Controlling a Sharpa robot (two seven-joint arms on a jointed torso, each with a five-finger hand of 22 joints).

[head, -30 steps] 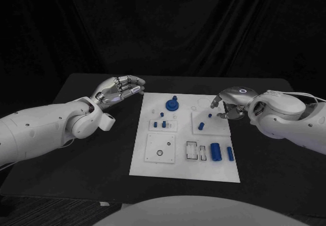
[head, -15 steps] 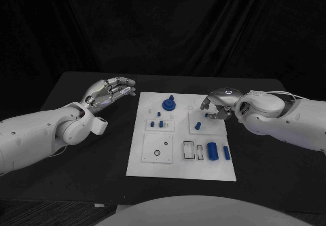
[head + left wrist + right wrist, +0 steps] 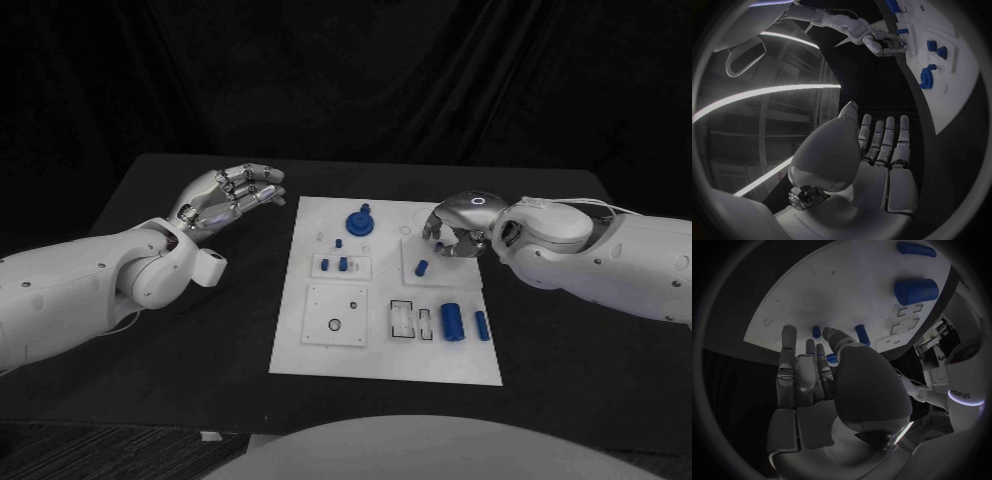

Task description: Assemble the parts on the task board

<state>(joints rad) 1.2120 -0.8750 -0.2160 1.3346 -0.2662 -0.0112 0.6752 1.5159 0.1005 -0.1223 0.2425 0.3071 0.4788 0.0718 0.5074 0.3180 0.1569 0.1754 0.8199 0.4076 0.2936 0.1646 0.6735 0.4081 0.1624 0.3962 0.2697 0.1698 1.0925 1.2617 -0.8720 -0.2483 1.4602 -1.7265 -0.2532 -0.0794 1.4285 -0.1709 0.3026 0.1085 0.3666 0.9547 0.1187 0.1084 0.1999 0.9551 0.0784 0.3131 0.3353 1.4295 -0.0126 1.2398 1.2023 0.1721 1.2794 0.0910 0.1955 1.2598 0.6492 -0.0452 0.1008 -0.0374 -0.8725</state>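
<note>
Task board (image 3: 387, 370) lies flat at the middle of the black table (image 3: 173, 330), blue parts (image 3: 456, 322) scattered over it; a blue gear-like part (image 3: 361, 221) stands toward its twelve o'clock end. Left hand (image 3: 224, 200) hovers off the board's ten o'clock corner, fingers apart and straight, holding nothing; right hand (image 3: 459, 228) hangs over the board's two o'clock area with fingers curled down by a small blue peg (image 3: 421, 268); whether it grips anything I cannot tell.
</note>
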